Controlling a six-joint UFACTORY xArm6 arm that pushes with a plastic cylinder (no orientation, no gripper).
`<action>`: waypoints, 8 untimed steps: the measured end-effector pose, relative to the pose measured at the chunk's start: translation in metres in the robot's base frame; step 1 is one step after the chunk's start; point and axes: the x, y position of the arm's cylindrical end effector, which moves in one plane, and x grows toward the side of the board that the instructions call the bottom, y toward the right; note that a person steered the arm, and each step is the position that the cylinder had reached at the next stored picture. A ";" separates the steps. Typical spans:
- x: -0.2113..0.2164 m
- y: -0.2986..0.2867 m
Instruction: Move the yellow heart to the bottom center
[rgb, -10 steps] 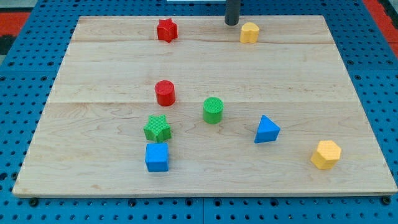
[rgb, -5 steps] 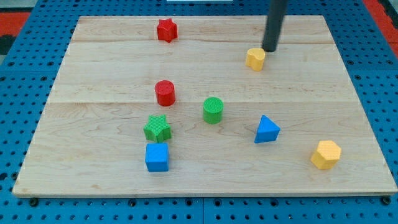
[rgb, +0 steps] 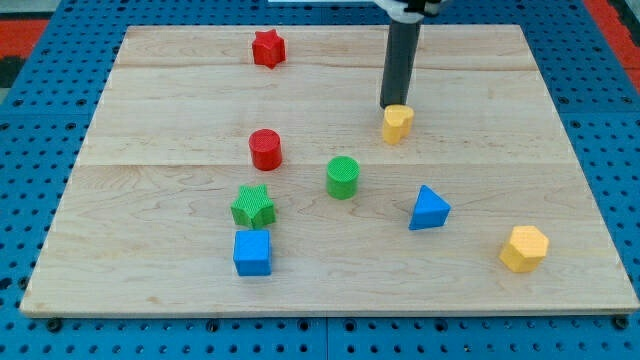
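Observation:
The yellow heart (rgb: 397, 123) lies on the wooden board (rgb: 200, 100), right of the middle and in the upper half. My tip (rgb: 394, 106) stands right at the heart's top edge, touching it or nearly so. The dark rod rises from there toward the view's top.
A red star (rgb: 267, 48) is at the top. A red cylinder (rgb: 265, 149), green cylinder (rgb: 342, 177), green star (rgb: 252, 206) and blue cube (rgb: 252, 252) sit left of the middle. A blue triangle (rgb: 429, 208) and yellow hexagon (rgb: 524, 248) are at lower right.
The yellow heart has slid from near the top edge down toward the view's bottom and a little left. My tip has followed it down, swinging right and back left.

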 end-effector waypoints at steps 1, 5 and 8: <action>0.012 0.015; 0.086 0.007; 0.126 0.006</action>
